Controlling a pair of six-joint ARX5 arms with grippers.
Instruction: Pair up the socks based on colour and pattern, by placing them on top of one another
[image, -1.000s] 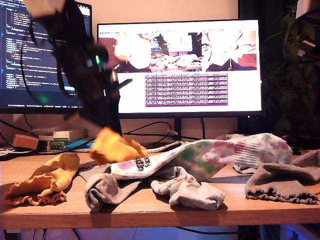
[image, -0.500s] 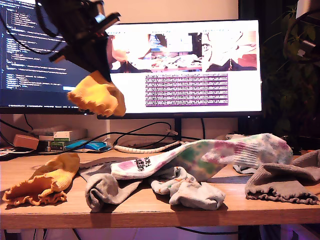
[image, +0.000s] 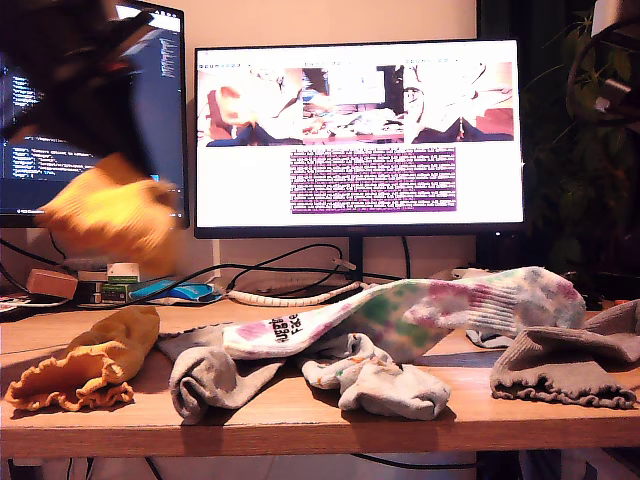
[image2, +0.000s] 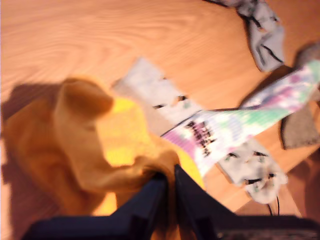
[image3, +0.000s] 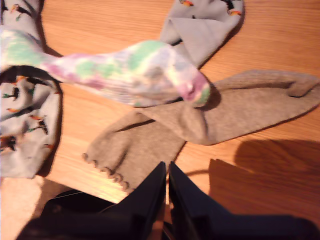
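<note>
A: Two yellow socks, is that right?

B: Yes. One hangs from my first gripper (image2: 167, 187), whose jaws are clamped tight on its fabric. That held yellow sock (image: 105, 215) is in the air, blurred, in front of a dark monitor (image: 160, 110) at the exterior view's left. The second yellow sock (image: 85, 365) lies on the worktop (image: 300, 415) below the jaws, frilly cuff toward the front edge.

A: And what else lies under those jaws?

B: In the first wrist view, a printed grey sock (image2: 155, 95) runs out from beside the held one, and the tie-dye sock (image2: 240, 127) crosses over it. In the exterior view the tie-dye sock (image: 400, 310) stretches across the middle of the worktop, resting on grey socks.

A: The second gripper?

B: My second gripper (image3: 166, 187) has its jaws pressed together with nothing between them, hovering above the worktop. Just ahead of the jaws lies a plain grey sock (image3: 200, 125) with a scalloped cuff; the tie-dye sock's end (image3: 150, 75) overlaps it. Printed grey socks lie beyond and to the side of the jaws.

A: Behind all that?

B: A bright monitor (image: 360, 135).
</note>
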